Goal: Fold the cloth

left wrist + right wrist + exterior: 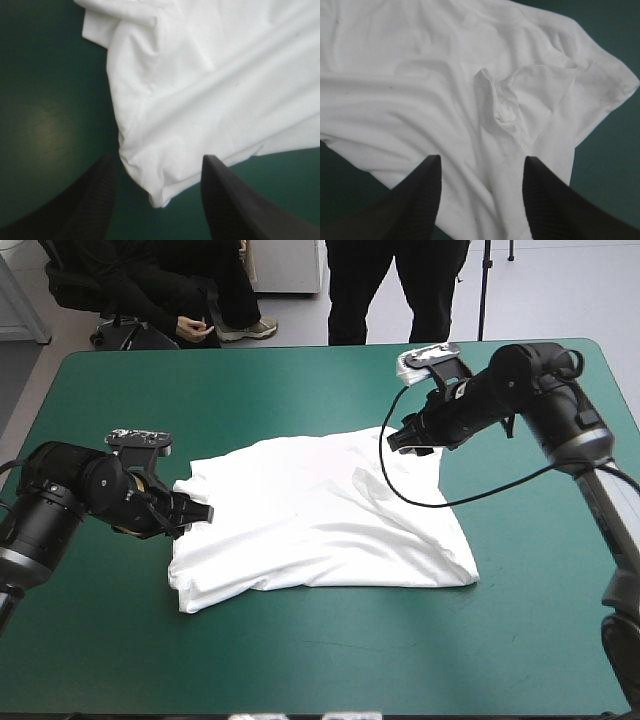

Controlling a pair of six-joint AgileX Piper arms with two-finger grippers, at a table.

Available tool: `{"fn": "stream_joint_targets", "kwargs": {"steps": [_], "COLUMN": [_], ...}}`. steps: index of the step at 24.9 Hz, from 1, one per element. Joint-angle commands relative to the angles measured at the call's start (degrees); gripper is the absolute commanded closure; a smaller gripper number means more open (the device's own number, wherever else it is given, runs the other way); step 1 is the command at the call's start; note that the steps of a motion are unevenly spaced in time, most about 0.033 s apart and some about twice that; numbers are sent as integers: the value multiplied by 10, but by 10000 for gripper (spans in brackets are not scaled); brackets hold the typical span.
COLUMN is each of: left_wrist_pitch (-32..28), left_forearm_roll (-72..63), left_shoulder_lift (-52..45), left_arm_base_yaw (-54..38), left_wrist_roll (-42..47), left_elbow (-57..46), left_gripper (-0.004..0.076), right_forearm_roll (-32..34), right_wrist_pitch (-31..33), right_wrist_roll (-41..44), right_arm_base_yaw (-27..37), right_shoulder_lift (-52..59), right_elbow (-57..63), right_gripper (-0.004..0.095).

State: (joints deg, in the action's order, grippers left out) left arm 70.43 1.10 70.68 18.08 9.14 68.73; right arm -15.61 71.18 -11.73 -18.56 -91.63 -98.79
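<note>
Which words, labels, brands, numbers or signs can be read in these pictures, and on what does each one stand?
There are none: no text can be read in any view.
The T-shirt is plain white; no print or label shows.
The teal-green cover bears no marking.

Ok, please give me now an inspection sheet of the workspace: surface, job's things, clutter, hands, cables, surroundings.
surface: teal-green cover, the T-shirt lying on it.
job's things: white T-shirt, spread near the middle, wrinkled, not yet a folded bundle.
clutter: nothing seen.
hands: left hand open at the T-shirt's left edge, nothing between its fingers; right hand open over the T-shirt's far right part.
cables: none but the robot's own.
surroundings: two people, a white cabinet and a tripod stand beyond the table's far edge.
</note>
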Motion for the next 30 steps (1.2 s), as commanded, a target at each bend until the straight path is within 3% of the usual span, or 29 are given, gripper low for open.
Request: {"fn": "stream_joint_targets", "kwargs": {"steps": [1,7,17,23,27,29,30], "left_wrist_pitch": [35,23,-82,-152,-176,-176,-175], "left_forearm_roll": [36,-1,-11,4,6,11,17], "left_shoulder_lift": [-15,-15,-15,48,90,107,118], "left_arm_base_yaw": [38,49,49,47,47,47,47], "left_wrist_roll": [60,75,107,109,102,101,101], "left_elbow": [10,-61,-196,-231,-231,-231,-231], "left_gripper": [322,146,136,199,295,429,552], "right_forearm_roll": [-1,12,12,8,8,11,17], "right_wrist_pitch": [3,3,3,3,3,3,3], "right_wrist_roll": [3,7,9,12,13,16,16], "right_arm_base_yaw": [2,2,2,2,2,2,2], "right_shoulder_lift": [56,73,73,73,74,84,99], "right_elbow": [-18,-18,-18,-18,-15,11,44], "right_gripper": [426,426,426,426,426,426,426]}}
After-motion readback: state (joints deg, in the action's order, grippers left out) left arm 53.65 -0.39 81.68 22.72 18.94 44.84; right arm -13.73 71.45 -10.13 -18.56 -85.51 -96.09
